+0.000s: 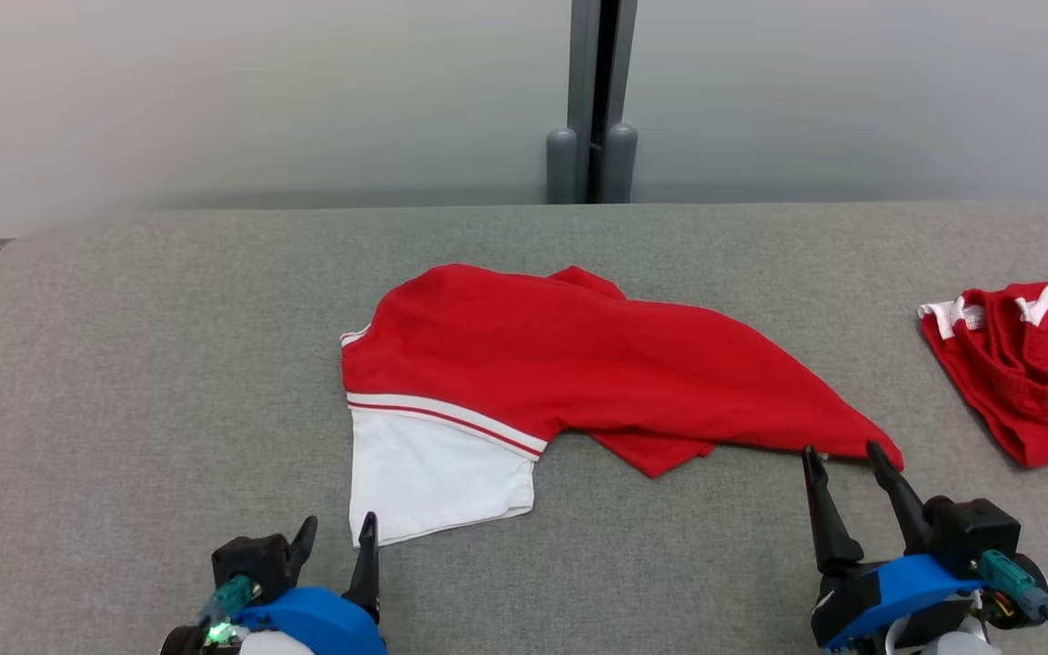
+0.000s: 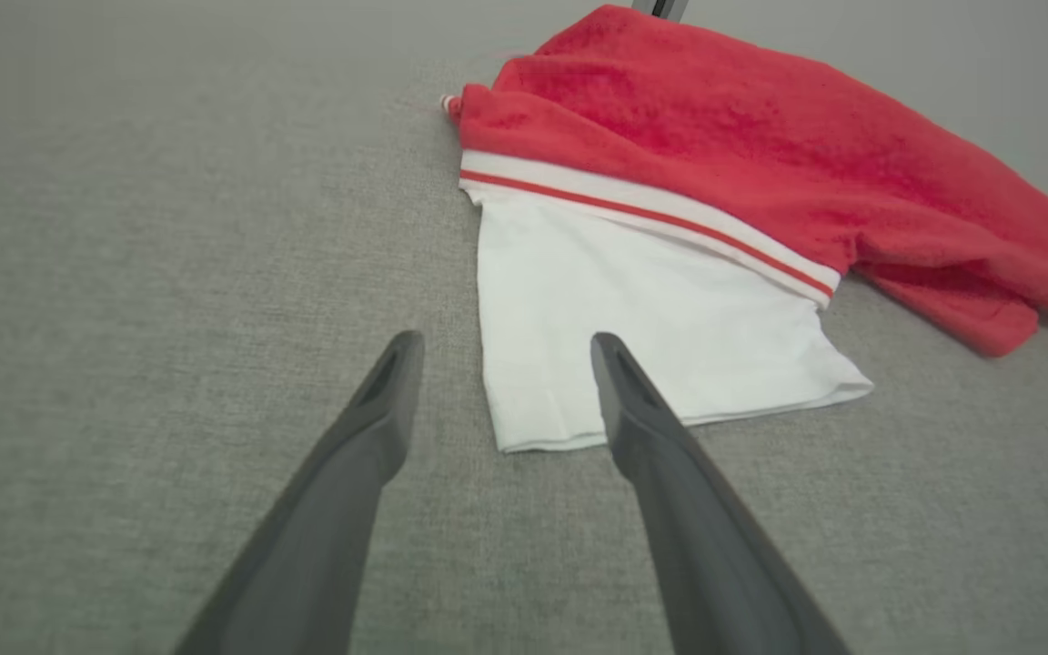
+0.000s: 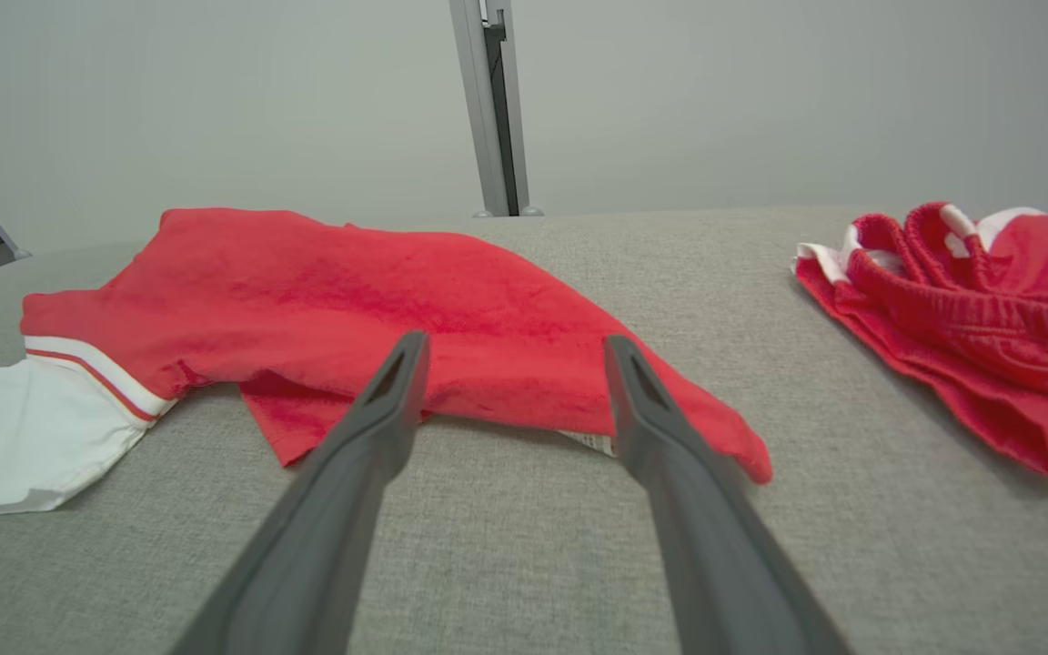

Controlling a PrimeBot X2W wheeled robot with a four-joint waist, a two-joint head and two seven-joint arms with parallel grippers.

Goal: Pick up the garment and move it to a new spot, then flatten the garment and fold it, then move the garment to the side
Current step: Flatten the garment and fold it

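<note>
On the grey surface (image 1: 124, 364), the red-and-white garment (image 1: 579, 364) lies rumpled at centre, and we see the left gripper (image 1: 339, 520) and right gripper (image 1: 842, 448) both spread wide, holding nothing. The left sits just beside its white corner, the right at its red tip, touching or not we cannot tell; red shorts (image 1: 1024, 364) lie well apart to the right.

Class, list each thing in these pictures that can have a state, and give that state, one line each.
Red and white garment: lying rumpled, partly folded over itself on the table, not held.
Second red garment: bunched at the table's right side, untouched.
Left gripper: open, at the garment's white near corner, gripping nothing.
Right gripper: open, at the garment's red near edge, gripping nothing.
</note>
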